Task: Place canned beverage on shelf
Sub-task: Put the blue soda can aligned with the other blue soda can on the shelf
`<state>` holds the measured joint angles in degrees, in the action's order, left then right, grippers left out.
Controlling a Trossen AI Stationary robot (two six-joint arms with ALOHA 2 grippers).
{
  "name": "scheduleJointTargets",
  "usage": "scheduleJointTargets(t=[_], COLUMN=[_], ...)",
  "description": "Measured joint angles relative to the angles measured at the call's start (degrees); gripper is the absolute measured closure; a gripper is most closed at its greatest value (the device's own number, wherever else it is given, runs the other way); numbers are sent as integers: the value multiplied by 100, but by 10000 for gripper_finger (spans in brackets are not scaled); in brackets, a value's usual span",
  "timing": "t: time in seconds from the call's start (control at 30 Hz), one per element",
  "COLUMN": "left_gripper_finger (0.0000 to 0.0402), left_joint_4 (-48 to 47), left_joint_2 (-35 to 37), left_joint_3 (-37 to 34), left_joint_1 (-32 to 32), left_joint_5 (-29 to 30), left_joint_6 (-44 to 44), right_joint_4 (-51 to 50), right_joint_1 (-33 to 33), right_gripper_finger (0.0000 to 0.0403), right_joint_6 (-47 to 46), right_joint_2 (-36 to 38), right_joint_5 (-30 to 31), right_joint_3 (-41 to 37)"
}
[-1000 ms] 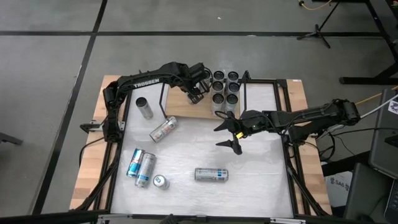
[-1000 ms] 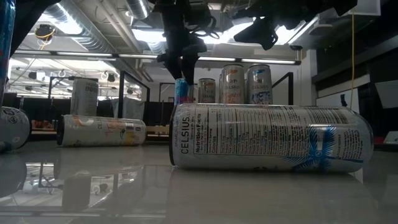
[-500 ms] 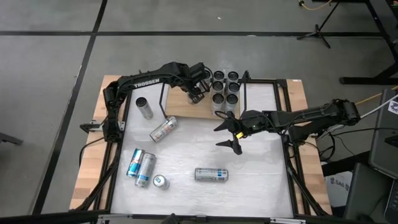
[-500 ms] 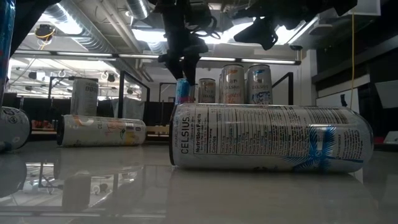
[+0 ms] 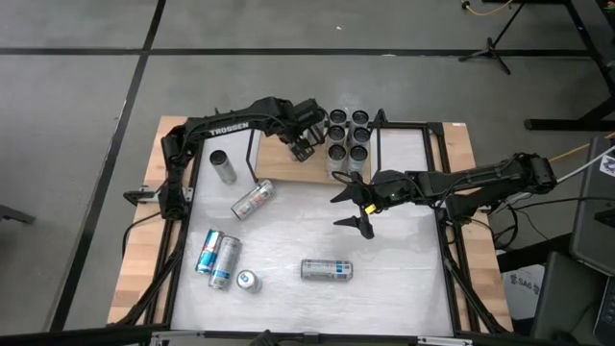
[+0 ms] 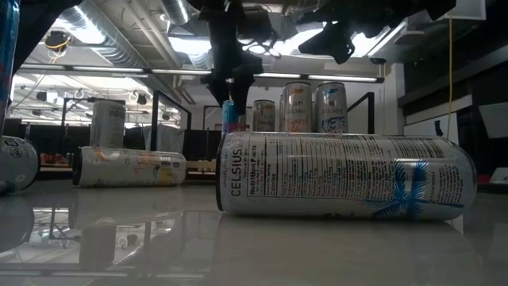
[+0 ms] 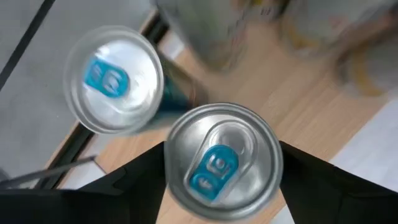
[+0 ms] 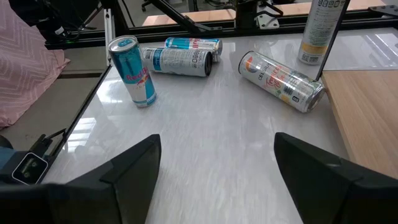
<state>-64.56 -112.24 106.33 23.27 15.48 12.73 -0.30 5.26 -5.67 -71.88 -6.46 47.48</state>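
Observation:
The shelf (image 5: 274, 165), a light-brown board in a black rod frame, stands at the table's far side. Several cans (image 5: 348, 135) stand upright on its right part. My left gripper (image 5: 306, 146) hangs over the board just left of them, pointing steeply down. It is open, with one finger on either side of the top of an upright blue can with a blue tab (image 7: 217, 162), whose base rests on the board. A second can (image 7: 115, 78) stands right beside it. My right gripper (image 5: 354, 204) hovers open over the table's middle, with nothing between its fingers.
Loose cans lie or stand on the white tabletop: one upright at the far left (image 5: 223, 165), one lying near the shelf (image 5: 253, 199), three at the near left (image 5: 223, 261) and one lying near the front (image 5: 327, 269). The shelf's black end loops (image 5: 377, 142) rise beside the cans.
My left gripper has opened and let go of the can, while the arm kept its place. The can stays upright on the shelf board beside the others.

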Motion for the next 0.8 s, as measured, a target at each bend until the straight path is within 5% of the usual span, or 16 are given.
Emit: scheduleJointTargets(t=[0.8], left_gripper_finger=[103], left_joint_4=[78], left_joint_2=[446], left_joint_3=[27], left_joint_1=[-9], left_joint_5=[-8], left_joint_6=[67], right_joint_4=[-30], right_joint_1=[-2], right_gripper_finger=[100], right_joint_6=[2], right_joint_2=[0], right_joint_5=[2], right_joint_3=[0])
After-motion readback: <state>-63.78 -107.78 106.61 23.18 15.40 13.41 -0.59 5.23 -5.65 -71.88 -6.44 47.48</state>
